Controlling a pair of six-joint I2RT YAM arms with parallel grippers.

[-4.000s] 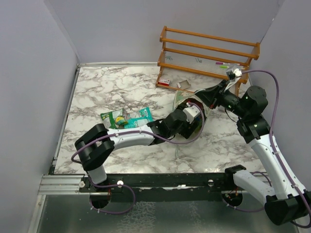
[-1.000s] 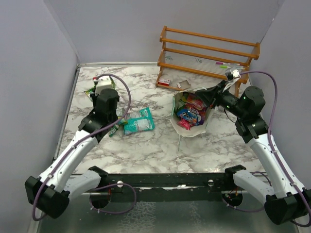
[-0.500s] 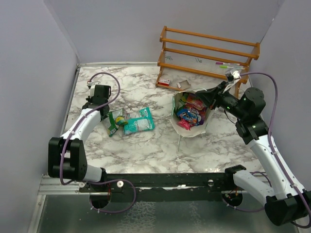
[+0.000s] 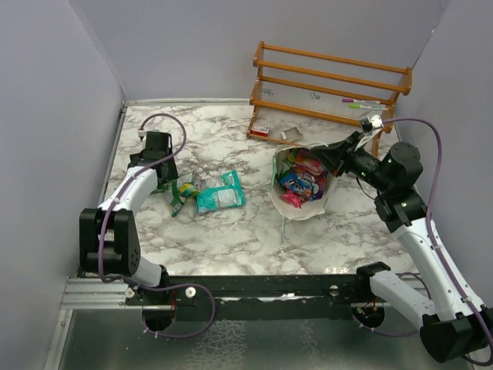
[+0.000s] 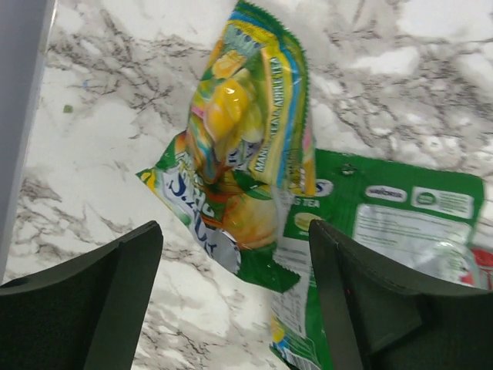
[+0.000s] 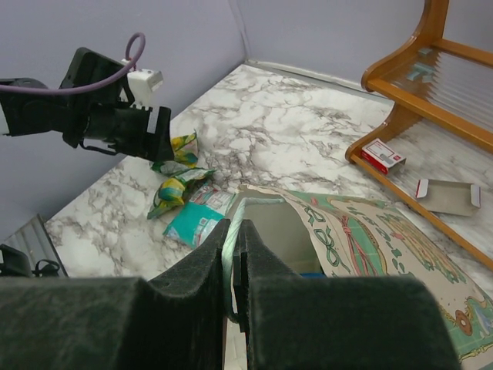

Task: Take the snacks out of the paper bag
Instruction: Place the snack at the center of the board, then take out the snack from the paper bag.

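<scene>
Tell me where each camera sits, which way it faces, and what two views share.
Top external: fixed above and behind the robot, looking down on the marble table; left arm, right arm, left pincer and right pincer show.
Left wrist: on the left arm, facing down at the yellow-green packet and a green packet; its open fingers show.
Right wrist: on the right arm, facing left across the table; its shut fingers pinch the paper bag rim.
Shared: top and right wrist both show the left pincer and paper bag.
</scene>
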